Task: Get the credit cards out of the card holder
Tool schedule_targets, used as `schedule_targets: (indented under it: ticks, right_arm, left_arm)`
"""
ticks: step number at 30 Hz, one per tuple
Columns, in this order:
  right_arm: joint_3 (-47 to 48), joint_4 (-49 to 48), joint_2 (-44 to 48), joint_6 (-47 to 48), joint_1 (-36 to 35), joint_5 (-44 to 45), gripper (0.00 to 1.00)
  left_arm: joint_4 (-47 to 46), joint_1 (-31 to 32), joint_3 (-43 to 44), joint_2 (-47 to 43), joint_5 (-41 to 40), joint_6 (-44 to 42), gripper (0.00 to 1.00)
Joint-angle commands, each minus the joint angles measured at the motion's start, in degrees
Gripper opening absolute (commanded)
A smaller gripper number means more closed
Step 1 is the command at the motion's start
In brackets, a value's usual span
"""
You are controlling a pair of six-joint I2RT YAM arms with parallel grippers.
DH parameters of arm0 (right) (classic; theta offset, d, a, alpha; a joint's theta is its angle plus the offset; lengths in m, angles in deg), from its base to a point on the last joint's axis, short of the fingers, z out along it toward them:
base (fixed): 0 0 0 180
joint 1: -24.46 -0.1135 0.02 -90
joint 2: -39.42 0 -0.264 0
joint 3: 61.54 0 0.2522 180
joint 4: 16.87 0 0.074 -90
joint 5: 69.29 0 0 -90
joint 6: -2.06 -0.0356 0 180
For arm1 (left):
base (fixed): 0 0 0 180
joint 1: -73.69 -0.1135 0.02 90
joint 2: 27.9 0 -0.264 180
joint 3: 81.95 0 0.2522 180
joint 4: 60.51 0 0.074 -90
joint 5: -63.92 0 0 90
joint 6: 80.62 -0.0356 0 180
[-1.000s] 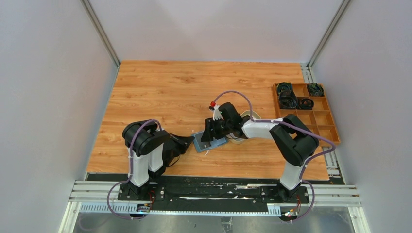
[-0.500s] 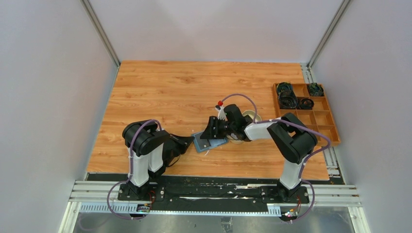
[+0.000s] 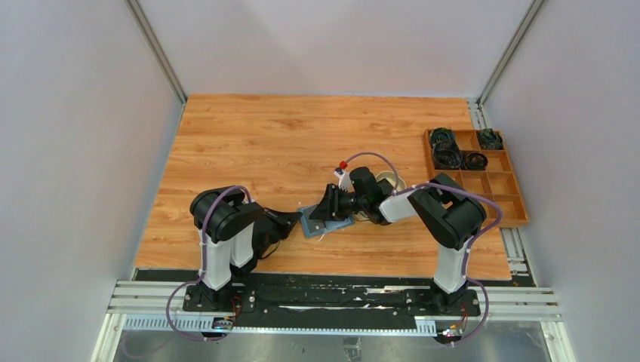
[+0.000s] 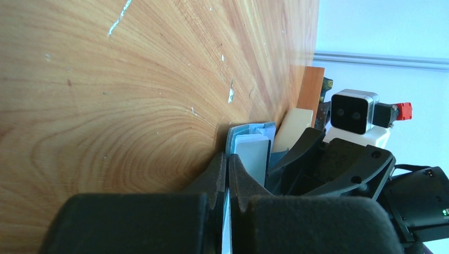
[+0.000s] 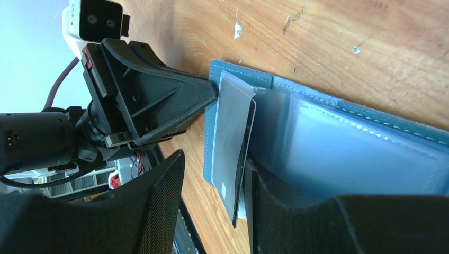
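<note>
One card holder (image 3: 317, 226), lying open and flat on the table (image 3: 249, 143), lower centre of the top view, between the two arms. Its long axis runs roughly left-right in the frame, with the right end a touch higher.

Left gripper (image 3: 296, 221) is clamped on the holder's left edge. In the left wrist view the fingers are pressed together with only a thin blue sliver between them.

Right gripper (image 5: 213, 161) sits over the holder with its jaws apart, straddling one credit card (image 5: 233, 137). The card touches the right-hand finger in the frame, and there is a clear gap to the other finger.

I can make out one card. It is grey-faced with a dark edge, tilted up off the holder at its left end. Its long axis runs top to bottom in the right wrist frame, slightly slanted, and the lower end is down between the fingers. The remaining clear sleeves are pale blue and I can't tell whether they hold cards.

One beige tray (image 3: 394, 179) is just right of the holder, partly behind the right arm. One wooden divided box (image 3: 498, 197) is at the right edge of the table, with four dark bundles in its upper compartments.
</note>
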Motion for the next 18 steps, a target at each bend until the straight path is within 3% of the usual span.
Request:
schedule_targets:
  ticks: [1, 18]
  right_arm:
    - [-1.6, 2.0, 0.4, -0.8, -0.8, -2.6, 0.47]
    - [-4.0, 2.5, 5.8, 0.1, 5.1, -4.6, 0.38]
  left_arm:
    - [-0.4, 1.0, -6.1, 7.0, 6.5, -7.7, 0.0]
    - [-0.4, 1.0, -5.8, 8.1, 6.8, -8.0, 0.0]
